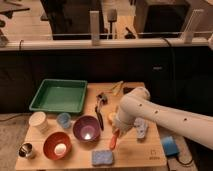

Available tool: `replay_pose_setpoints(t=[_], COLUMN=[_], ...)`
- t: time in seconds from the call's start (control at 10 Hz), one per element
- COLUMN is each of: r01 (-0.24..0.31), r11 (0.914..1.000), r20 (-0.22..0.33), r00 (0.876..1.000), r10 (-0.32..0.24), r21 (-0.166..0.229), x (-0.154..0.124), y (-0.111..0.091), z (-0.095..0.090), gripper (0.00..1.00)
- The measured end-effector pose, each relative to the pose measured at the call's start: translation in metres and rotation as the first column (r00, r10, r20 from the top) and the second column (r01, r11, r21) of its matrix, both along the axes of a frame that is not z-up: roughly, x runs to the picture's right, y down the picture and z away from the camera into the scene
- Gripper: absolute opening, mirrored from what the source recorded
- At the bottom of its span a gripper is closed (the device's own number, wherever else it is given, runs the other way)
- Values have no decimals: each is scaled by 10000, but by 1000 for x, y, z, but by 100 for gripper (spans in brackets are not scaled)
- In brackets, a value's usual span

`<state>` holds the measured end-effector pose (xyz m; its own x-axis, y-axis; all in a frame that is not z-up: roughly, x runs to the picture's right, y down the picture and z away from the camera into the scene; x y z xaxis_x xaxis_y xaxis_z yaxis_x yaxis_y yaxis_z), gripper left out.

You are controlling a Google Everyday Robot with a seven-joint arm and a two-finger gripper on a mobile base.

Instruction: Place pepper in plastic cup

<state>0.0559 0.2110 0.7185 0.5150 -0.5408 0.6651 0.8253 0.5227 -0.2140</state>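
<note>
My arm [165, 117] comes in from the right edge, white w/ small dark holes, elbow bent over the wooden table [145, 155]; my gripper [121, 131] hangs at the arm's lower end, pointing down over the front-middle of the table, right above the pepper [114, 141]; can't tell how the grip stands, the wrist hides it, and can't tell if I'm touching the pepper.

The pepper is red-orange, long & thin, near-upright in view just right of the purple bowl [86, 128] and just above the blue sponge [102, 158] at the front edge; can't tell if it's on the tabletop or off it, upper end tucked under my wrist.

Round yellowish fruit [112, 118] sits just left of my arm, near the pepper's upper end; a dark-handled utensil [99, 111] lies between the purple bowl and the fruit; a blue-white cloth [141, 128] shows just right of my wrist.

Left side: green tray [59, 95] at the back; white cup [39, 121] in front of it; small light-blue cup [63, 120] beside that; red bowl [57, 145] front-left w/ sth pale inside; small metal cup [26, 150] at the front-left corner; a blue block [169, 145] sits off the table's right edge.
</note>
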Motion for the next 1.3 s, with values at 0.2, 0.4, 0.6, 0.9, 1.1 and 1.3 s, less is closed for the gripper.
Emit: replay_pose_setpoints(t=[0.2, 0.4, 0.6, 0.9, 1.1, 1.3], r01=[38, 116, 171, 193, 272, 303], r11=[10000, 9999, 9998, 9998, 9996, 9994], r20=[42, 157, 213, 272, 377, 417], r00=[10000, 9998, 9996, 9994, 9989, 9987], r10=[-38, -117, -173, -196, -276, -310], r21=[22, 66, 94, 105, 126, 159], x=[-5, -21, -28, -38, -60, -65], y=[-3, -6, -8, -11, -12, -13], z=[-1, -1, -2, -2, -1, -1], gripper=[1, 1, 1, 1, 1, 1])
